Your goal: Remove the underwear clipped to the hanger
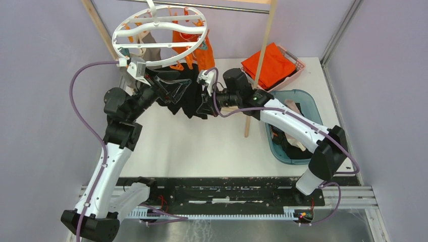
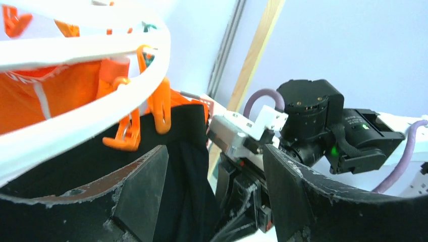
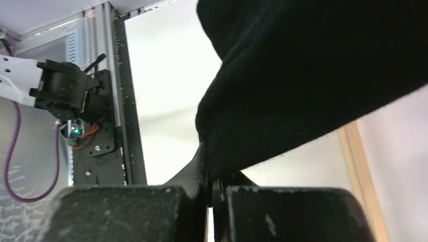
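Right gripper (image 3: 209, 189) grasps black underwear (image 3: 313, 75) | left gripper (image 2: 214, 166) released | underwear (image 1: 206, 54) 3, hanger (image 1: 151, 45) 1

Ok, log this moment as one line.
left gripper: open by orange plastic pegs | right gripper: shut on black fabric underwear | underwear: hanging below white plastic ring hanger

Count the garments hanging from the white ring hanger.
3: a beige-grey one under the hanger's left side, an orange one under its right, and a black one lowest, in the middle. More could be hidden behind these.
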`<state>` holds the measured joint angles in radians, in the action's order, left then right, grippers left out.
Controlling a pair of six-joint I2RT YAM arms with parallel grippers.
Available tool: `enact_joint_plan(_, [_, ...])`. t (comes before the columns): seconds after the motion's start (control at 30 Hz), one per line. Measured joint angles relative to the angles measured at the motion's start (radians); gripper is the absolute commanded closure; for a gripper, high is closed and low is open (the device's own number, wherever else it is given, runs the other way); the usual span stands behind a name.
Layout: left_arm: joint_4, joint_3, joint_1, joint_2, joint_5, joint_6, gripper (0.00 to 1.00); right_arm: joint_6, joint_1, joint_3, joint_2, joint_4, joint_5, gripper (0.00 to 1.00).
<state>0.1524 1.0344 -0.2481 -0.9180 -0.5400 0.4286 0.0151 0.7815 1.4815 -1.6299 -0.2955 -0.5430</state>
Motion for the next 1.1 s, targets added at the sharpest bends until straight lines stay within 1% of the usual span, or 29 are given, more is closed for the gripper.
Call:
enact_joint_plan(0.1, [-0.013, 0.024, 0.000, 0.003, 0.026, -0.058, 0.23, -0.024, 0.007, 0.018, -0.019, 0.005, -0.031, 0.99])
enact_joint_plan(0.23, [-0.089, 0.024, 0.000, 0.004, 0.040, -0.202, 0.22, -0.024, 0.010, 0.020, -0.021, 0.002, -0.052, 0.99])
enact_joint_plan(0.43, [-0.299, 0.037, 0.000, 0.039, 0.079, -0.510, 0.20, 0.027, -0.008, -0.044, 0.048, 0.002, -0.048, 0.99])
enact_joint_plan(0.57, [-0.443, 0.093, 0.000, 0.061, 0.116, -0.743, 0.18, 0.064, -0.032, -0.068, 0.100, -0.007, -0.053, 0.99])
enact_joint_plan(0.7, [-0.557, 0.165, 0.000, 0.036, 0.146, -0.968, 0.15, 0.080, -0.044, -0.068, 0.116, -0.012, -0.061, 0.99])
enact_joint_plan(0.8, [-0.627, 0.206, 0.000, 0.001, 0.141, -1.099, 0.13, 0.072, -0.044, -0.068, 0.116, -0.014, -0.069, 0.99])
enact_joint_plan(0.87, [-0.649, 0.216, 0.000, -0.021, 0.115, -1.133, 0.12, 0.056, -0.044, -0.063, 0.115, -0.018, -0.076, 0.99])
enact_joint_plan(0.93, [-0.656, 0.216, 0.002, -0.037, 0.068, -1.134, 0.12, 0.035, -0.044, -0.050, 0.109, -0.020, -0.088, 0.99])
enact_joint_plan(1.0, [-0.632, 0.204, 0.002, -0.042, -0.003, -1.104, 0.12, 0.010, -0.044, -0.035, 0.102, -0.018, -0.102, 0.99])
enact_joint_plan(1.1, [-0.533, 0.145, 0.002, -0.027, -0.113, -1.012, 0.12, -0.020, -0.044, -0.028, 0.096, -0.008, -0.134, 0.99])
